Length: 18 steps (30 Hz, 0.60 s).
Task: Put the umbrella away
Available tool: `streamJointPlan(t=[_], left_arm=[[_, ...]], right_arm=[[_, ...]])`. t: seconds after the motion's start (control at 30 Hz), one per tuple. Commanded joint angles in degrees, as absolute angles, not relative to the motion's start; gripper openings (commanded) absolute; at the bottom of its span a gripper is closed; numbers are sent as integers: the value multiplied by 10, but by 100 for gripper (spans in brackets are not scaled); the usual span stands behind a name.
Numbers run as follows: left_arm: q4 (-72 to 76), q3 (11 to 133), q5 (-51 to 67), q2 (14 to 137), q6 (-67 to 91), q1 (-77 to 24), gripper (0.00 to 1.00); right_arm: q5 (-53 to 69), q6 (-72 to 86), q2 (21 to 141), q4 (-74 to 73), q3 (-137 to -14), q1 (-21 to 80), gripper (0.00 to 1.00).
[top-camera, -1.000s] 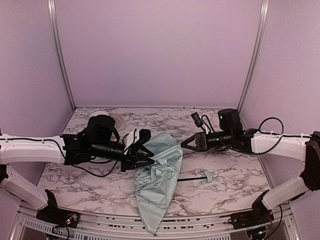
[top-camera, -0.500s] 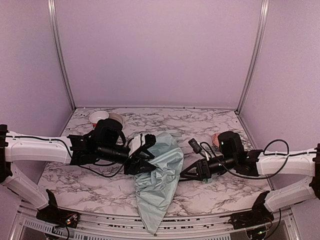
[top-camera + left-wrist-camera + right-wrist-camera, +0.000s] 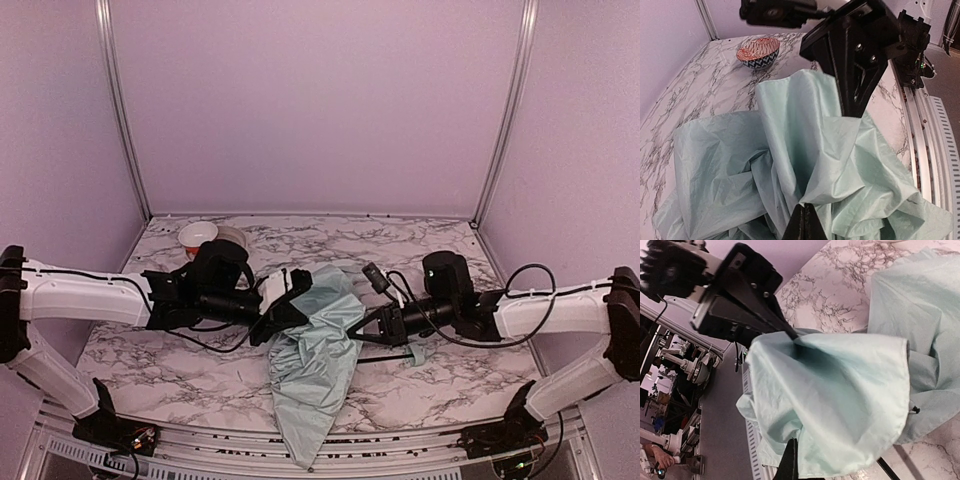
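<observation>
I count one umbrella (image 3: pixel 315 380), heaped on the tabletop (image 3: pixel 170 362) just right of the bowl (image 3: pixel 198 236). My two hands, left (image 3: pixel 297 310) and right (image 3: pixel 354 334), each pinch its fabric.

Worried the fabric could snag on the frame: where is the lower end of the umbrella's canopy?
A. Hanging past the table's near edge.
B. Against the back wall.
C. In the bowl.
A: in the top view the umbrella drapes off the table, its tip well past the marble's front edge.
</observation>
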<state>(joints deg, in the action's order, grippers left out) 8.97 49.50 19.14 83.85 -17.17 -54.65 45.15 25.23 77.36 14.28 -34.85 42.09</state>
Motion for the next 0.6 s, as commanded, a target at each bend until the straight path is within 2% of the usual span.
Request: streamJointPlan(t=[0.0,0.2,0.43,0.57], left_arm=[[90,479,186,859,-198,-515,0],[80,476,217,890,-220,-499,0],[94,526,290,972,-205,-488,0],[88,540,372,1000,-195,-470,0]], right_arm=[[492,218,729,103,-339,386,0],[515,192,704,83,-339,357,0],[559,202,759,172,-437,357,0],[535,206,801,212,-482,328,0]])
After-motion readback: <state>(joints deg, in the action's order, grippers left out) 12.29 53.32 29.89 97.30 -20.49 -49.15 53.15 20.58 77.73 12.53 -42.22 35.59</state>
